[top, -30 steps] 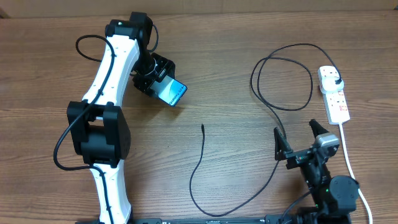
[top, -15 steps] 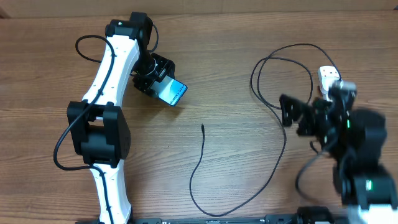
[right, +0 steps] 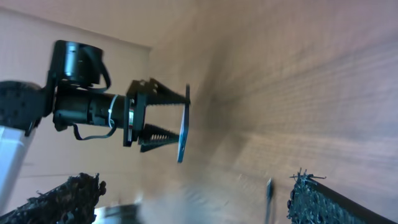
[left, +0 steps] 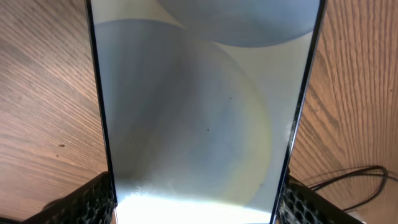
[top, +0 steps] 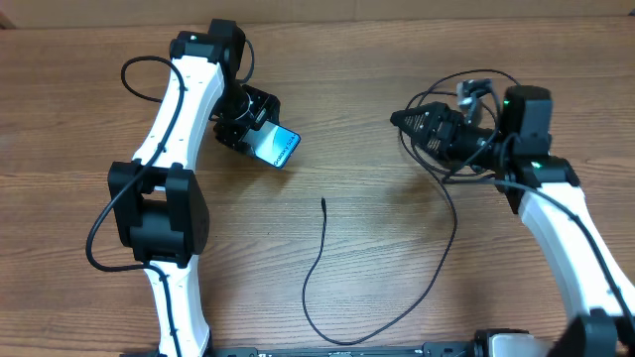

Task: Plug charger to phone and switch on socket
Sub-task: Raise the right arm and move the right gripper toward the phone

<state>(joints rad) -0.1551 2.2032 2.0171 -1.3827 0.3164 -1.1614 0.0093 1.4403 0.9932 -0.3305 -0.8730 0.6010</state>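
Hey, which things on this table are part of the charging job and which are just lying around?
Part of the job: phone, held in left gripper; charger cable; socket not in sight.
Just there: wooden table; left arm's own cable loop.

In the left wrist view the phone point(left: 199, 106) runs off the top and bottom edges, and the left gripper point(left: 199, 214) shows only two dark corners. The right wrist view is smeared with blur. Overhead, the right arm point(top: 556, 198) covers the charger point(top: 322, 238) loops near the right edge of the table point(top: 347, 79), hiding its plug end
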